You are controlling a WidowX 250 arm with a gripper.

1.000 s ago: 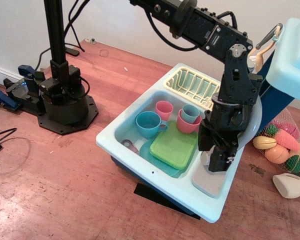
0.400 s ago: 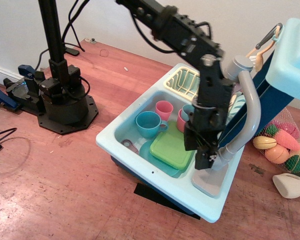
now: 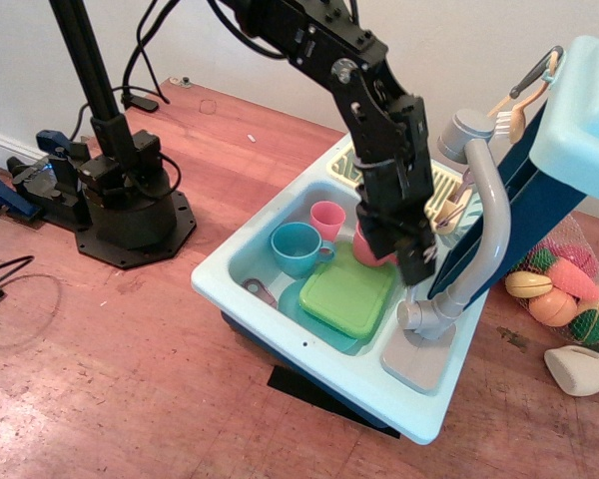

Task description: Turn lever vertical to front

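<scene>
2 pink cups [image 3: 327, 218], 2 blue cups [image 3: 297, 247], 1 green plate [image 3: 346, 291], 1 drying rack [image 3: 441, 185].

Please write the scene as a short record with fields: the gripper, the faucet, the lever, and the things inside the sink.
gripper: above the sink's right side, pointing down, close to the faucet base; fingers too dark to tell open or shut
faucet: tall grey spout rising from a round base
lever: cannot be made out clearly at the base
sink: light blue toy basin
inside the sink: blue cups, pink cup, green plate
drying rack: yellow, behind the arm
</scene>
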